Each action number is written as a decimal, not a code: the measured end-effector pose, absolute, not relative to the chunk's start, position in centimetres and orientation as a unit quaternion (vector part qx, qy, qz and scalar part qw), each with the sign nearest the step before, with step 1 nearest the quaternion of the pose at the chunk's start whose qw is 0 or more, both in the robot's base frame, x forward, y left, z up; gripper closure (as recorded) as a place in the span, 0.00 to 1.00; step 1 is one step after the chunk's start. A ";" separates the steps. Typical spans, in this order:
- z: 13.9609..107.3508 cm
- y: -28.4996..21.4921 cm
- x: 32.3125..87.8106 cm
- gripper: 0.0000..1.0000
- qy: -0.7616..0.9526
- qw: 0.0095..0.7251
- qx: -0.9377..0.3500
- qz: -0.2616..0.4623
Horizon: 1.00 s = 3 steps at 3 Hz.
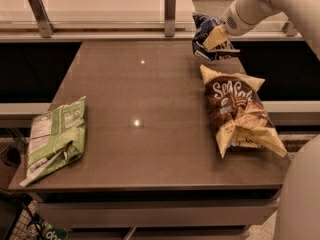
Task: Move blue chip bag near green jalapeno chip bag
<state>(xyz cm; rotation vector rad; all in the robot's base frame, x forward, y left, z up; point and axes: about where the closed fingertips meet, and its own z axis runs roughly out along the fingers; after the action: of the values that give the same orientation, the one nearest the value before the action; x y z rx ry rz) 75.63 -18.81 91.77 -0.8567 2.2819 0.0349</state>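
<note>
The blue chip bag (207, 38) is small, dark navy and glossy, at the far right of the table, lifted a little off the top. My gripper (215, 37) is shut on the blue chip bag, with a pale fingertip (214, 37) pressed against its front. The green jalapeno chip bag (54, 136) lies flat at the table's near left corner, its white label panel facing up, far from the gripper.
A large brown-and-yellow chip bag (237, 111) lies on the right side of the table (135, 99), just in front of the blue bag. A glass rail with metal posts (170, 6) runs along the back edge. My white arm (280, 4) reaches in from the upper right.
</note>
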 end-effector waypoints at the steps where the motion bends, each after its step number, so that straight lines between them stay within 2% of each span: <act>1: 93.1 -17.5 74.3 1.00 0.867 0.346 -0.356 0.048; 3: 94.7 -12.5 70.1 1.00 0.847 0.304 -0.425 0.097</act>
<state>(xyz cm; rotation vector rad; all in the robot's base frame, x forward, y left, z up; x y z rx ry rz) 70.09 -12.51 94.69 -1.1274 2.2439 0.2578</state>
